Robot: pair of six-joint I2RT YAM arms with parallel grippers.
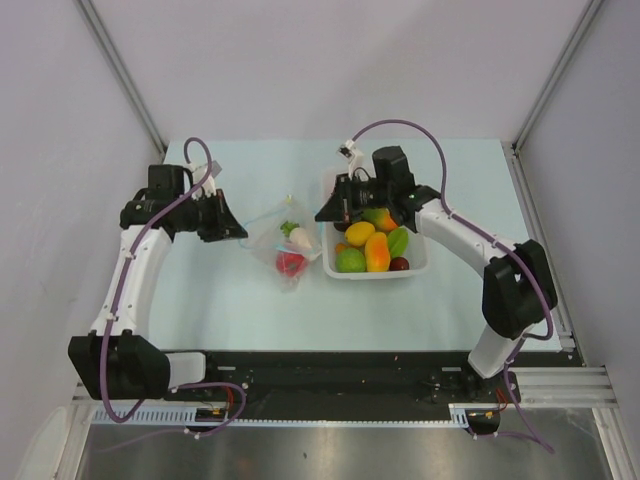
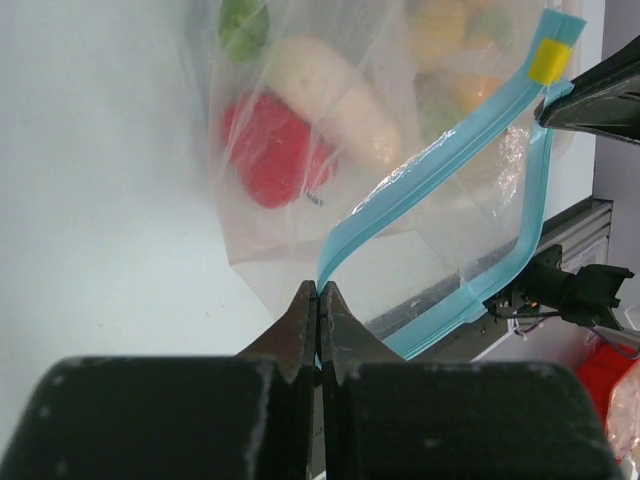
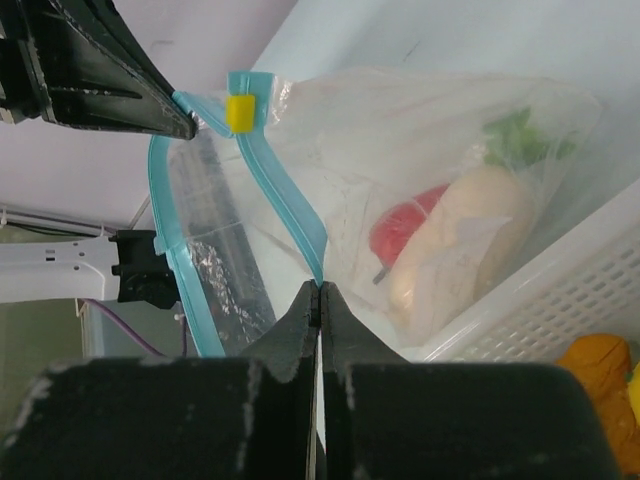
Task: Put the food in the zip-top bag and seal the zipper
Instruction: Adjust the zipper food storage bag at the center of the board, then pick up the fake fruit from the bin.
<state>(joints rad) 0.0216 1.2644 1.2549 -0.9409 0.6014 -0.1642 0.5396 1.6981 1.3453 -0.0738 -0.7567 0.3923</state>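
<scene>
**Item 1.** Clear, crinkly zip-top plastic bag (image 1: 268, 228). Lay on pale-blue worktop (image 1: 240, 300) betw. the two arms, just left of white slotted plastic basket (image 1: 372, 274). Mouth gaped: thin teal-blue zipper strip (image 2: 430, 165) was parted into two lips, w/ small yellow slider tab (image 3: 238, 112) at one end.

**Item 2.** Contents in bag: glossy red toy fruit (image 2: 270, 150); white radish-shaped toy (image 2: 340, 100) w/ green leaves.

**Item 3.** In basket, not yet bagged: yellow toy fruit (image 1: 359, 233), orange toy fruit (image 1: 377, 252), green toy fruit (image 1: 350, 261). Other pcs partly hidden by right arm.

**Item 4.** Left end effector (image 2: 318, 300): fingers pressed fully together, tips nipping the zipper strip.

**Item 5.** Right end effector (image 3: 318, 295): same, tips clamped on the zipper strip. Which lip each one held: unclear.

**Handling note (est.).**
- Step looked like holding the mouth apart. Task was part-done: food remained in basket, no seal made.
- W/ both arms on the bag, neither was free to load; one would need to let go.
- Keep the nip on the stiff strip, not the thin film.
- Pull evenly and gently so the film neither slips nor tears.
- Keep the bag low so the contents don't roll out.
- Keep the mouth open.
</scene>
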